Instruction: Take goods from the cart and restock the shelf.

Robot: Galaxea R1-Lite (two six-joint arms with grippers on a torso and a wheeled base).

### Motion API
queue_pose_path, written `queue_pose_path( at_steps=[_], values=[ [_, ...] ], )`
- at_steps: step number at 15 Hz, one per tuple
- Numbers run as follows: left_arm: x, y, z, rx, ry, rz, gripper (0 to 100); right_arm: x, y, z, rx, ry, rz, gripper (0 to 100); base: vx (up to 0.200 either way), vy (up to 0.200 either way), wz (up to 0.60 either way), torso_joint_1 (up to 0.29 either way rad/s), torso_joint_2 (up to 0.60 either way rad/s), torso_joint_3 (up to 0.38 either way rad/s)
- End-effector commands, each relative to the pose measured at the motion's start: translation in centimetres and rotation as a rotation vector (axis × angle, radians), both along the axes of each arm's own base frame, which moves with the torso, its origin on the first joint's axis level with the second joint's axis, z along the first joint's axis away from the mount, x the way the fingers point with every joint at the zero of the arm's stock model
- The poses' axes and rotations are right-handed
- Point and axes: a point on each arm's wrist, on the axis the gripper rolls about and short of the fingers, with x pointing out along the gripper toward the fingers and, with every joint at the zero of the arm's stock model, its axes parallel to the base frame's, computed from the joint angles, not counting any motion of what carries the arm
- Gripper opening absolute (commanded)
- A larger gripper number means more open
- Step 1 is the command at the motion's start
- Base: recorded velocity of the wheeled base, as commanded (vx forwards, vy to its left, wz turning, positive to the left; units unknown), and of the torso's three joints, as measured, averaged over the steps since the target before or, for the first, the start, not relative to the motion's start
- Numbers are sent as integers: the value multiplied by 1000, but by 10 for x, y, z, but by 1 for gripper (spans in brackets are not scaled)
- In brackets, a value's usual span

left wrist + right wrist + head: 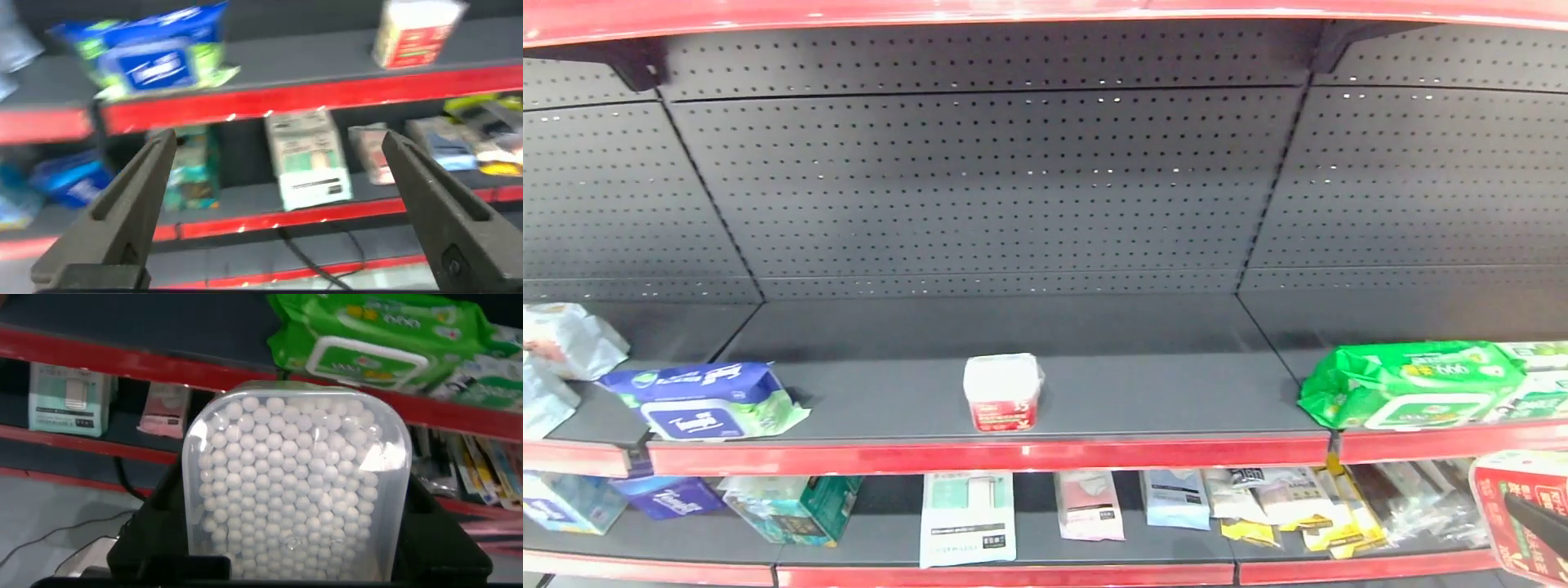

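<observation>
Mid-restock: right pincer (298,531) grips a cotton swab box (296,474), left pincer (278,139) hangs open. Next it probably needs placing on the shelf (988,455) by the similar tub (1003,392).

Middle shelf (1029,327): the centre bay stood open across its back and on both sides of a tub (1003,392) at the front edge. A blue pack (707,400) took the bay's left front corner. Wide gaps separated it from the tub, and the tub from a green pack (1413,384) filling the front of the right bay. White packs (564,343) crowded the left bay. Goods lined the lower shelf (1013,576). The right hand (298,547), closed on a swab box (298,474), faced the green pack.
</observation>
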Motion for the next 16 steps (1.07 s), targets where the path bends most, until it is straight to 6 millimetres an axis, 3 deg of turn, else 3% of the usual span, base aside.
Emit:
queue_pose_path(
  at_steps=[1, 4, 6, 10, 12, 16],
  values=[
    [0, 0, 0, 1, -1, 0, 100, 1, 0, 0, -1, 5, 1, 0, 0, 0, 600, -2, 2, 7],
    [0, 0, 0, 1, -1, 0, 100, 5, 0, 2, 2, -9, 8, 0, 0, 0, 600, 1, 2, 1],
    [0, 0, -1, -2, 0, -15, 100, 17, 3, 8, 24, -23, 74, 0, 0, 0, 0, 0, 0, 0],
    [8, -2, -4, -33, -97, -57, 100, 82, 7, 12, 18, -4, 142, 0, 0, 0, 0, 0, 0, 0],
    [9, 1, -4, -52, -115, 59, 100, 113, 10, 11, 27, 17, 168, 0, 0, 0, 0, 0, 0, 0],
    [10, -1, -4, -40, -97, 194, 100, 130, 13, 7, 42, 54, 207, 0, 0, 0, 0, 0, 0, 0]
  ],
)
